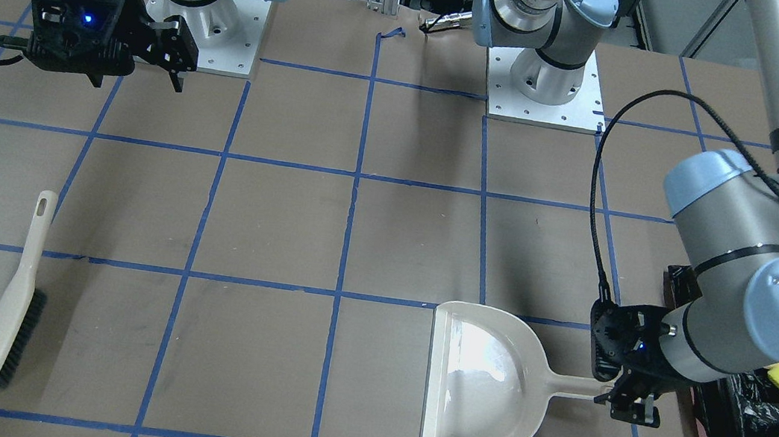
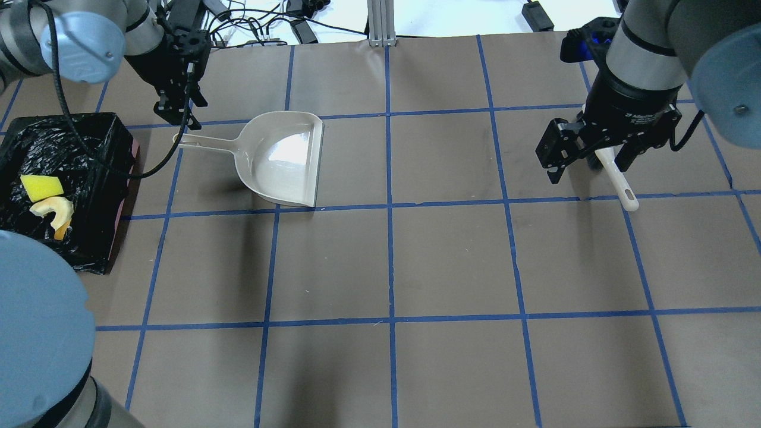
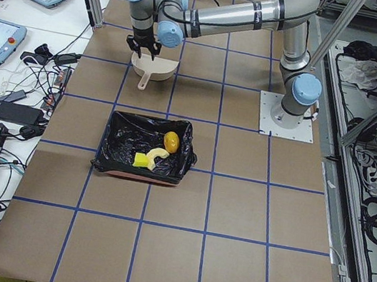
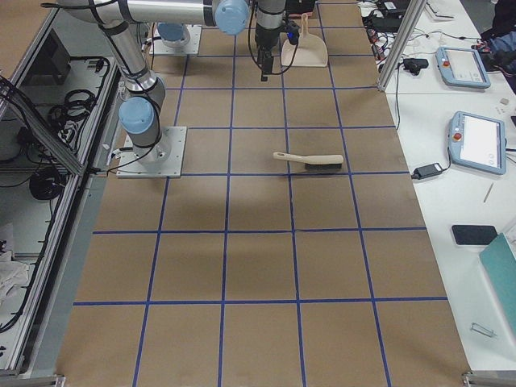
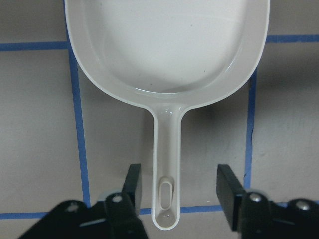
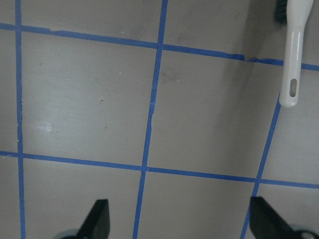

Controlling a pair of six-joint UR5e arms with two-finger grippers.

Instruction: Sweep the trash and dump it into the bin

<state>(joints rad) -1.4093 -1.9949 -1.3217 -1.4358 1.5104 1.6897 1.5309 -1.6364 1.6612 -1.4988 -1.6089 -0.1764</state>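
So the sweeping part looks done to me. All three bits of trash are sitting in the bin (image 2: 95,178), the pinkish box with the crinkly black bag at the end of the table (image 2: 452,261) on the robot's left. The yellow sponge-like wedge (image 2: 41,186) lies on the liner with the pale curved rind slice (image 2: 53,209) just beside it. I can't tell if they actually touch. The glossy golden-brown potato (image 3: 171,141) shows best in the left side view, close by the other two. The beige dustpan (image 2: 279,160) lies flat on the table near the bin, pan empty and shiny, handle pointing toward the robot's left. That spot makes sense, since it's a short reach for tipping into the bag. The left gripper (image 5: 178,186) is well above the end of the handle with its jaws apart and a clear gap to the plastic, so it isn't gripping anything — I'd read that as either just about to grab or done with it. The brush (image 1: 14,297) lies on its side well apart from all that, over on the robot's right. The right gripper (image 6: 182,219) hovers over bare table near the tip of the brush handle, jaws wide apart and empty — parked out of the way, I'd guess.
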